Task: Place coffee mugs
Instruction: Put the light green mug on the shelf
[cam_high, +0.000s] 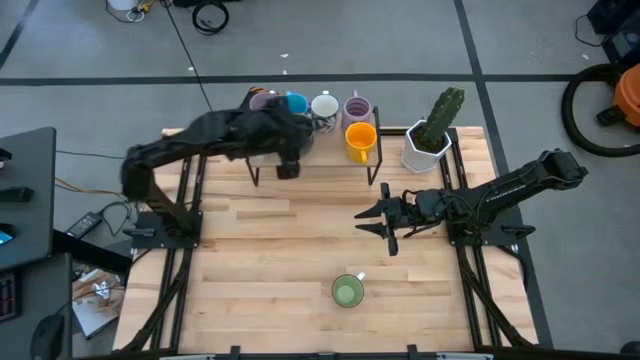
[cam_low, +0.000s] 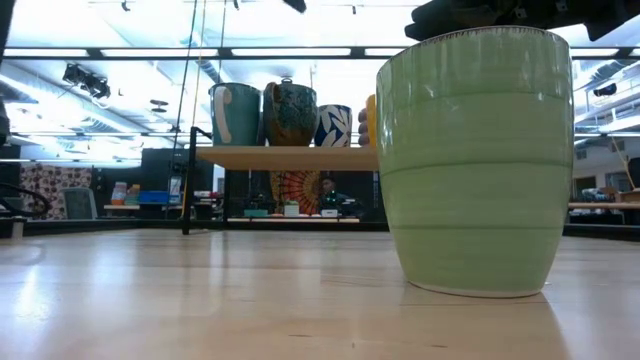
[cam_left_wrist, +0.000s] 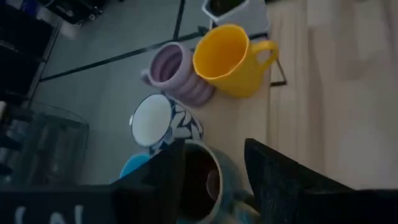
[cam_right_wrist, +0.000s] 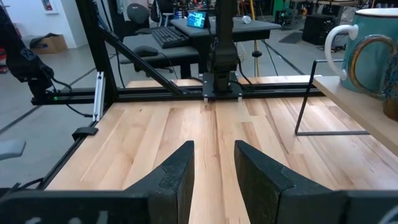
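Note:
A raised wooden shelf (cam_high: 325, 152) at the table's far edge carries a lilac mug (cam_high: 262, 98), a blue mug (cam_high: 296, 102), a white mug (cam_high: 324, 106), a second lilac mug (cam_high: 357, 106) and an orange mug (cam_high: 361, 140). A dark brown mug (cam_low: 290, 113) stands upright on the shelf too. My left gripper (cam_left_wrist: 211, 152) hovers open just above it, a finger on either side of its rim (cam_left_wrist: 202, 180). A green mug (cam_high: 347, 291) stands upright near the table's front edge. My right gripper (cam_high: 385, 222) waits open at mid-table right, with nothing between its fingers (cam_right_wrist: 180, 168).
A white faceted pot with a green cactus (cam_high: 430, 140) stands right of the shelf. The shelf rests on thin black legs (cam_right_wrist: 305, 99). Bare wood stretches between the shelf and the green mug. The left arm (cam_high: 200, 140) reaches over the shelf's left part.

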